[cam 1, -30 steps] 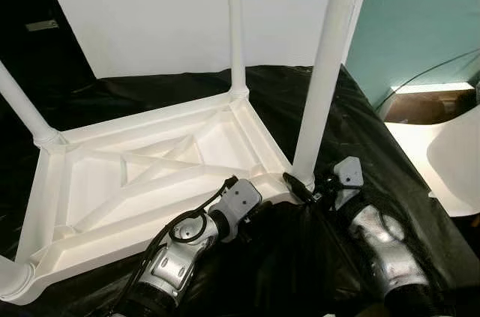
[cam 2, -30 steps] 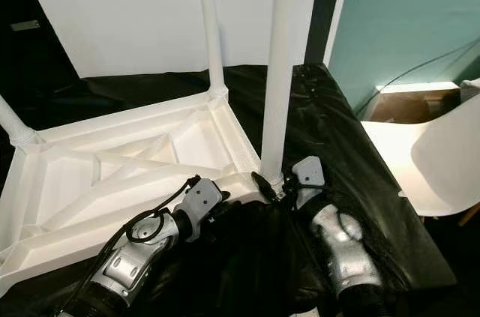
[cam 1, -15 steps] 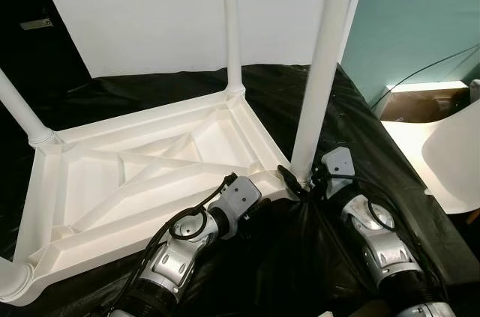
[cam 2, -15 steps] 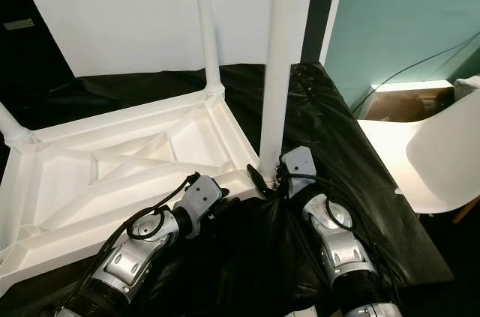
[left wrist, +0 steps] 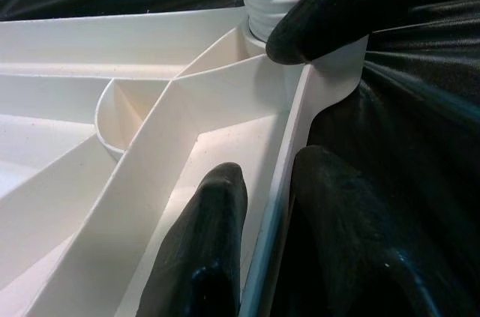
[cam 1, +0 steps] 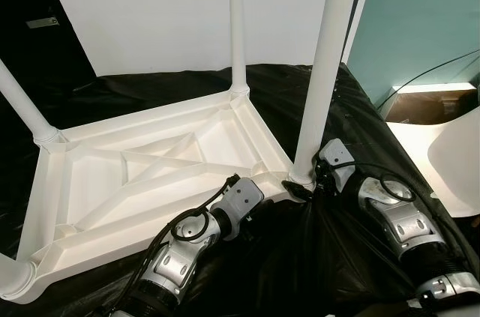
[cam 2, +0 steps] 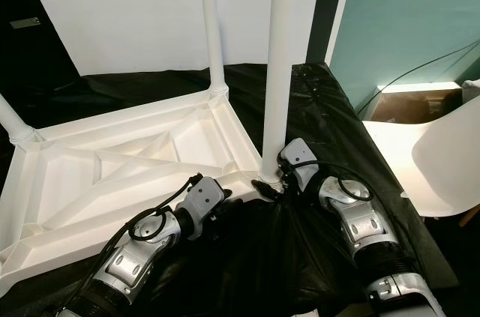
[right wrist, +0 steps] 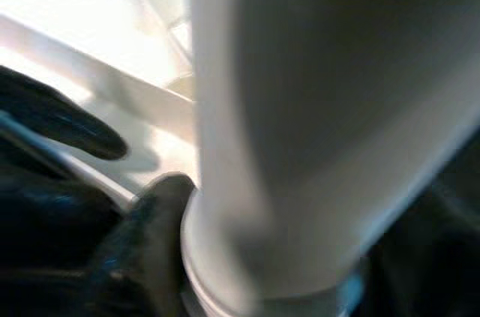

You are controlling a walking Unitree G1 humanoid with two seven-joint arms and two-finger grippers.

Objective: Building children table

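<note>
Since a second ago the right arm has rolled and pulled in tighter to the near leg, its wrist camera housing shifted from right of the leg base to just beside it; left arm about the same. White table top [cam 1: 142, 174] lies upside down on black sheet [cam 1: 352, 130], mid-left of frame, legs sticking up. Near leg [cam 1: 322, 70] stands in the corner socket, lower centre-right. Right gripper [cam 1: 300, 186] sits at the leg's base, fingers closed around the collar, touching it; the right wrist view is blurry but shows one finger [right wrist: 150, 212] pressed on the collar. Left gripper [left wrist: 259, 204] straddles the table's rim, one finger inside, one outside, clamped on the rim wall near that corner. Step looks like twisting the leg home into its socket. To do it well: keep the rim pinned so the top can't spin, keep the leg upright, turn low at the collar, regrip between turns, stop once seated. White chair [cam 1: 457, 159] at right edge.
</note>
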